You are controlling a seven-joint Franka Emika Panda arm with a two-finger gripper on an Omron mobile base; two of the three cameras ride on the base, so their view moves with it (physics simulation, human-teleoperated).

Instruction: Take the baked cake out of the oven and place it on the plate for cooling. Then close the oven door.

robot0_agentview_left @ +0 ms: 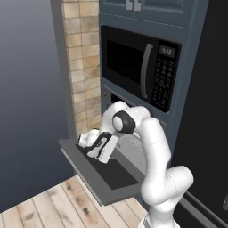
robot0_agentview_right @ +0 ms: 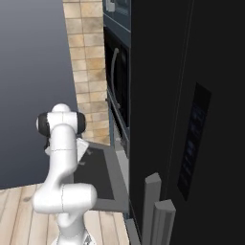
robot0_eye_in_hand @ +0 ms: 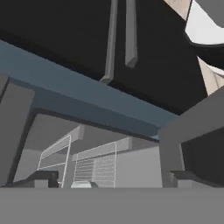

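Fingers (robot0_eye_in_hand: pixel 109 181) spread wide, empty, aimed into oven (robot0_eye_in_hand: pixel 96 153) (wire racks (robot0_eye_in_hand: pixel 94 168) ahead). Hovering over lowered oven door (robot0_agentview_left: pixel 104 176).

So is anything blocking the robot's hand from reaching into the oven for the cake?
Nothing visible does. The oven door is dropped flat open, and the open gripper hovers above it. In the hand view the oven cavity lies open with its wire racks. The cake itself can't be made out yet.

Nothing really readable here. The black microwave (robot0_agentview_left: pixel 140 64) has a small lit display (robot0_agentview_left: pixel 167 51) and a keypad (robot0_agentview_left: pixel 162 80), but the digits and key labels are too blurry to make out.
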